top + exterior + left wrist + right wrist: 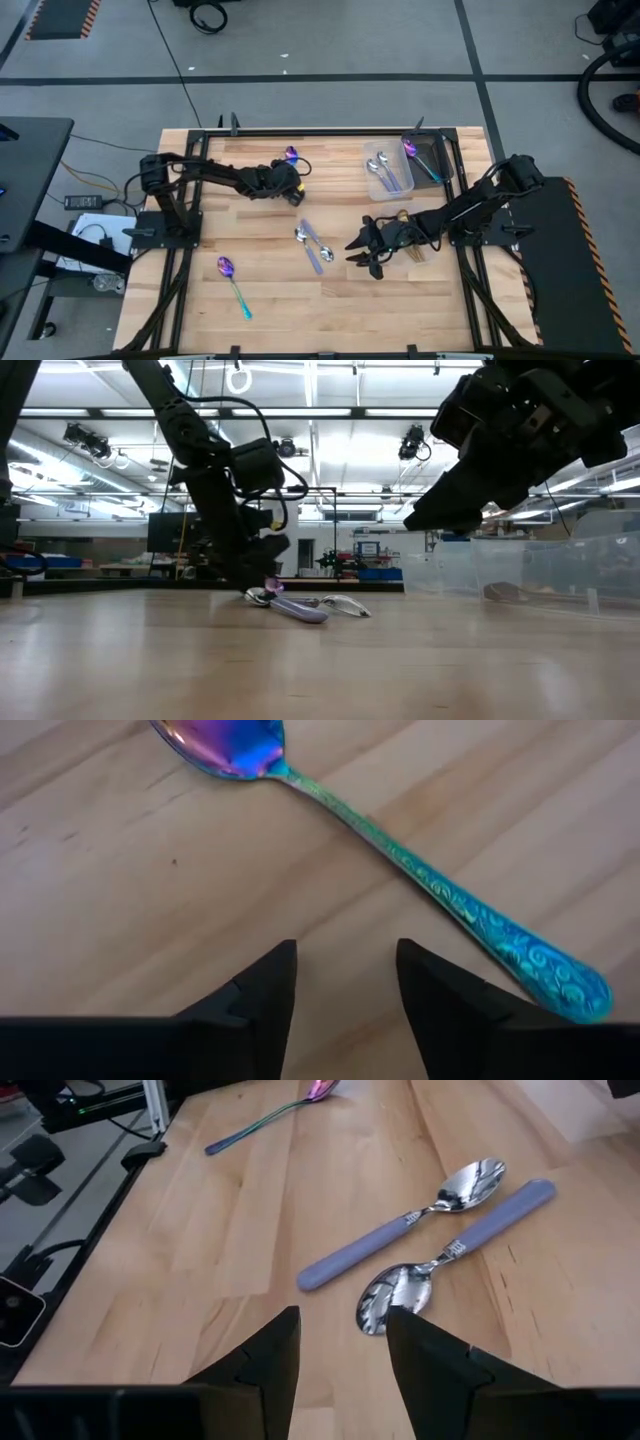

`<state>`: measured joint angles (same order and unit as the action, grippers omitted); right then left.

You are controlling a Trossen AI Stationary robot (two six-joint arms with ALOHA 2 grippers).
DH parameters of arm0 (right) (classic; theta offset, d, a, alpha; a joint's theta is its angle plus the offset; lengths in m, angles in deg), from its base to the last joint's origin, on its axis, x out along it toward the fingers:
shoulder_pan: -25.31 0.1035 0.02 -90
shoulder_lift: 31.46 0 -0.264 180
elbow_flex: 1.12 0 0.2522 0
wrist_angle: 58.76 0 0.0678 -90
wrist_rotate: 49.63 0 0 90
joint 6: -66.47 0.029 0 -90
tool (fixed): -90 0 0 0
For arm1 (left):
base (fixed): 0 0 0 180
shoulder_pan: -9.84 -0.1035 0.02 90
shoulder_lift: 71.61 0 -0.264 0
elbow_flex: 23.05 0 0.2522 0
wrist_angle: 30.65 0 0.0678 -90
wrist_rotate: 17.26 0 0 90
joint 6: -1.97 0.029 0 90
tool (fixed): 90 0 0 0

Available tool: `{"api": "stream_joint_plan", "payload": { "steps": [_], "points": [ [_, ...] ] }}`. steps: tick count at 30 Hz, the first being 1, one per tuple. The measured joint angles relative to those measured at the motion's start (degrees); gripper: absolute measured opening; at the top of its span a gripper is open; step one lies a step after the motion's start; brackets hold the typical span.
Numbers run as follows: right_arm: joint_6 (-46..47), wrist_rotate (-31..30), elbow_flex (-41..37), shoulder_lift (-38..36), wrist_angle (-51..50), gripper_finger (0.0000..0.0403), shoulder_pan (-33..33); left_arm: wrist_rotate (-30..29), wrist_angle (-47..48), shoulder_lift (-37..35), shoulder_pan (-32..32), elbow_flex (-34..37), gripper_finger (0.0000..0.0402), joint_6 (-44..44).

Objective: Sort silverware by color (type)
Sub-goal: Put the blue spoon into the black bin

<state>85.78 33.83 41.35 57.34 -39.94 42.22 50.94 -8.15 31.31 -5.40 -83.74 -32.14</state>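
The desk (270, 300) is pale, light-grained wood. Near its back edge lies a spoon (400, 860) with an iridescent purple-blue bowl and a teal handle embossed with scrollwork. Two spoons (440, 1220) nearer the desk's middle have shiny silver bowls and plain lavender handles. Both arms' fingers (270, 1000) are black.

Two silver-bowled spoons with lavender handles (314, 243) lie side by side near the middle of the surface, flat, their bowls at opposite ends. An iridescent purple-blue spoon with a teal handle (234, 285) lies flat toward the front left, well apart from them. A second iridescent spoon (380, 850) lies flat near the far edge — purple bowl, embossed teal handle. More spoons (385, 172) rest in containers at the back right — silver in the clear one, an iridescent one (420, 160) in the dark one.
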Motion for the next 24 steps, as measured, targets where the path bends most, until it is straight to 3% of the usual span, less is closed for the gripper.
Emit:
{"api": "stream_joint_plan", "payload": {
  "steps": [16,20,24],
  "points": [
    [-0.04,-1.46,0.0,-0.02,-0.46,0.016,-0.06,1.67,5.29,-5.08,5.3,0.59,0.0113,-2.63],
    [-0.45,-1.46,0.02,-0.02,-0.18,0.016,-0.2,-4.2,0.8,-5.08,5.13,0.57,0.0115,-4.84],
    [-0.46,-1.42,0.02,-0.02,-0.11,0.016,-0.2,-9.75,-5.78,-4.95,4.8,0.55,0.0147,-5.15]
  ]
}}
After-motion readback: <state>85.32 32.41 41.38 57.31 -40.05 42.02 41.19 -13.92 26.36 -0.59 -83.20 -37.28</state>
